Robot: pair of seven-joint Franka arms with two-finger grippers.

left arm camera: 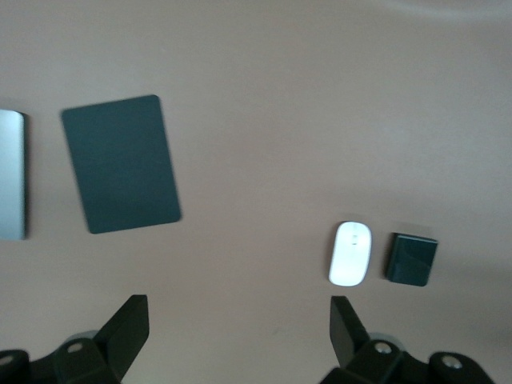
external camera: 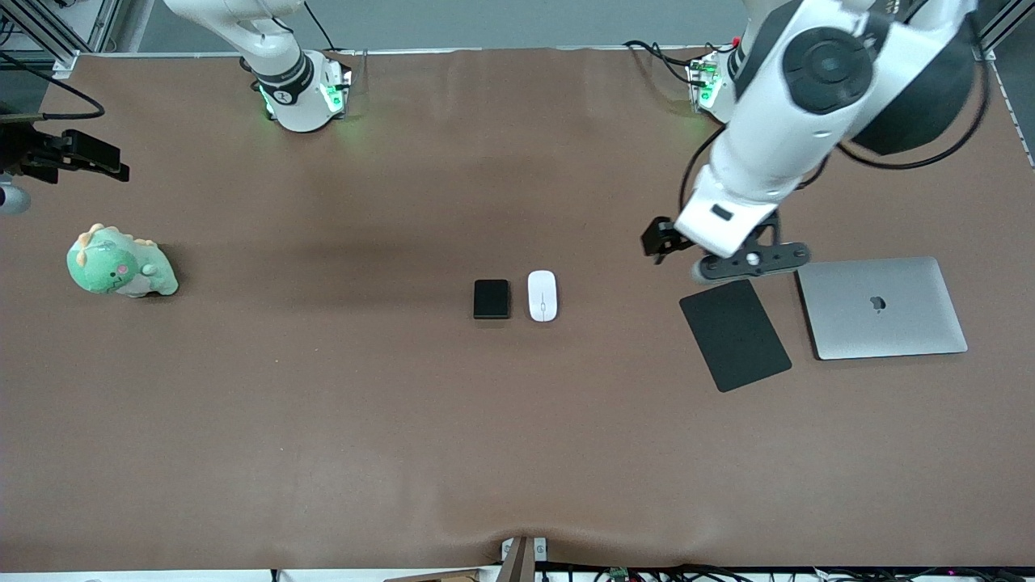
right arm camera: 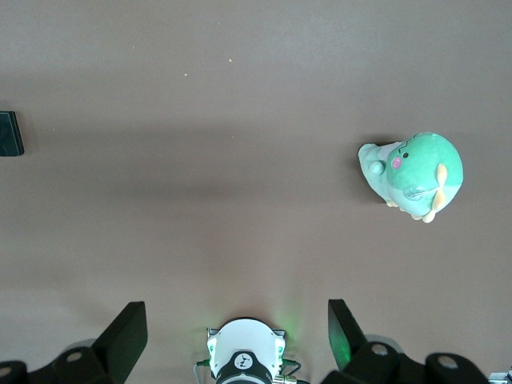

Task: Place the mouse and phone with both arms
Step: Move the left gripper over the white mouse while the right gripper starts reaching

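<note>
The white mouse [external camera: 542, 296] lies in the middle of the table, with the small black phone [external camera: 492, 299] right beside it toward the right arm's end. Both show in the left wrist view, mouse [left arm camera: 350, 254] and phone [left arm camera: 412, 259]. My left gripper [external camera: 752, 260] hangs open and empty over the farther edge of the black mat, well apart from the mouse; it is also in its wrist view [left arm camera: 238, 320]. My right gripper [right arm camera: 238, 320] is open and empty, held high over the table in front of its own base [right arm camera: 244, 360]. The phone's edge [right arm camera: 10, 134] shows there.
A large flat black mat [external camera: 734, 334] and a closed silver laptop [external camera: 881, 307] lie side by side toward the left arm's end. A green plush dinosaur [external camera: 120, 265] sits toward the right arm's end. The table has a brown cover [external camera: 323, 404].
</note>
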